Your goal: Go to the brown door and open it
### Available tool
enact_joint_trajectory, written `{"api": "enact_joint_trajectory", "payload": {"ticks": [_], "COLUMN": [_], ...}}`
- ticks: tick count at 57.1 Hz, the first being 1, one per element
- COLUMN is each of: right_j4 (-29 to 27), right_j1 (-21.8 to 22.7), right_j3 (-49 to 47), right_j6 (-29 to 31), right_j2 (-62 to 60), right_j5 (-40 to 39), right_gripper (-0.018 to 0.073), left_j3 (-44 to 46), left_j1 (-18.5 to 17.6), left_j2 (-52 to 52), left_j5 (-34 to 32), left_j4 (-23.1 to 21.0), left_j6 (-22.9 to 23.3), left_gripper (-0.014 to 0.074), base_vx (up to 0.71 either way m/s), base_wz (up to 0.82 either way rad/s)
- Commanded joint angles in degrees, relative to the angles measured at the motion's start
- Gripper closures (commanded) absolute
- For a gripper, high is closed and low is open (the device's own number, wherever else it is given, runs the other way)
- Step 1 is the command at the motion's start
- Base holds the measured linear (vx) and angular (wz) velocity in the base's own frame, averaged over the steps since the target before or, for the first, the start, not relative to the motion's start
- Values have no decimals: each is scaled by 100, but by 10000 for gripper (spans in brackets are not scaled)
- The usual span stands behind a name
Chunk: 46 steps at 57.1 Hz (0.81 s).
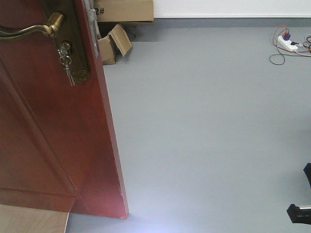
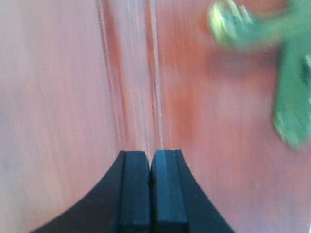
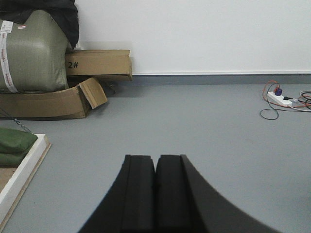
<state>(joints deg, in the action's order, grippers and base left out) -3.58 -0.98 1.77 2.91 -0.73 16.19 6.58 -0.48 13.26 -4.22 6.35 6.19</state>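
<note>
Reddish-brown wooden door (image 1: pixel 43 121) with curved brass lever handle (image 1: pixel 29 30) stands ajar; both arms' jaws are pressed together, holding nothing

Cardboard boxes (image 3: pixel 73 82), power strip (image 3: pixel 278 98)

Your left end effector (image 2: pixel 150 187) shows two matte black, flat rectangular finger pads (image 2: pixel 134 189) on glossy black bodies that flare outward in smooth curves. Your right end effector (image 3: pixel 155 191) looks alike: twin black pads (image 3: pixel 138 191), curved black flanks. In the front view, you see only small black robot parts (image 1: pixel 301 212) at the right edge.
</note>
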Motion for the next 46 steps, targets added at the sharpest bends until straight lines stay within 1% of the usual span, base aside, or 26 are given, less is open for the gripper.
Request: {"api": "enact_joint_trajectory", "payload": {"ticks": [1,5,8,20,33,46], "right_j4": [0,0,0,1,1,1], "right_j1": [8,8,8,8,8,8], "right_j3": [28,28,28,28,28,28], "right_j6": [37,37,37,37,37,37], "right_j2": [-36,-36,-36,-34,-34,-34], "right_j5": [-465,-465,-465,-471,-471,-471], "right_gripper": [559,559,559,559,559,559], "left_j3": [-377,-758,-708,-714,-714,-714], "left_j1": [4,4,-14,-48,-48,-48], "left_j2": [-661,-1194,-1532,-1431,-1432,-1432], "left_j5": [-660,-743,-165,-168,141,141], "left_j4": [-16,-16,-16,-21,-17,-17], "left_j6": [63,70,74,74,74,74], "left_gripper": [603,603,603,603,603,603], "base_vx": [0,0,0,0,0,0], "base_wz": [0,0,0,0,0,0]}}
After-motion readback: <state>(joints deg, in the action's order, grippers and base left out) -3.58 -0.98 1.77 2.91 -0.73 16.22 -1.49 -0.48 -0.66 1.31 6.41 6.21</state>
